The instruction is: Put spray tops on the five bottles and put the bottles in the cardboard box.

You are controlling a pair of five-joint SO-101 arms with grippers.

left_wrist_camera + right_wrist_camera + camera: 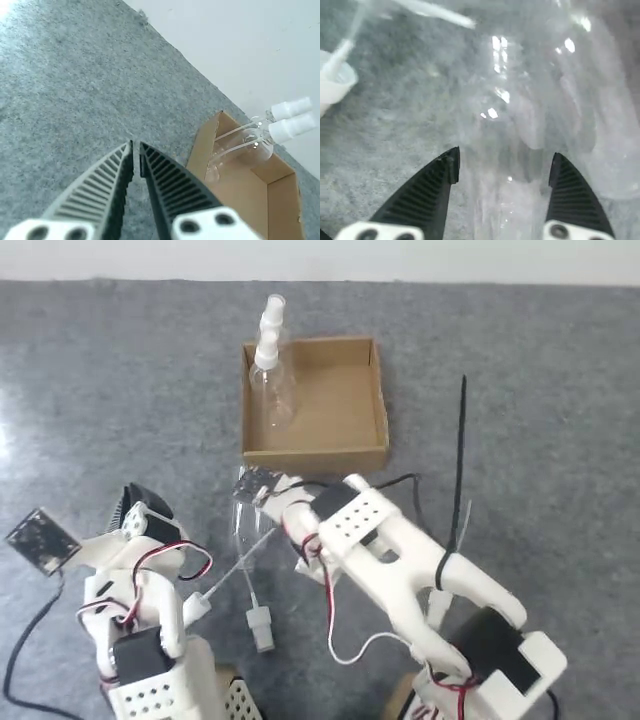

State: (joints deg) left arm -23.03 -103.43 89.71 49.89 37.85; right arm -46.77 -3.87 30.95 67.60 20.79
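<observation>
Jaws on the right gripper [504,161] are standing wide apart, straddling a clear bottle [520,100] that is lying on its side on the grey carpet [520,360]. I cannot tell whether either finger is touching it. The bottle is transparent and glinting, with no top on it. From the high view it is hidden under the right gripper, and the right arm is stretching over to it; another bottle is lying just in front of the cardboard box [315,455], near the box's left front corner.

Two loose spray tops are lying on the carpet just beyond that other bottle's near end, each trailing a thin white tube: one [260,625] close to the bottle's end, the other [195,607] beside the left arm, with its tube slanting up across the bottle.

The left gripper [136,145] is hanging over bare carpet, well apart from the bottle, its fingers drawn almost together with only a slit between them and nothing held.

Inside the box, two capped bottles [272,390] are leaning in the far left corner, their white tops poking out over the rim.
</observation>
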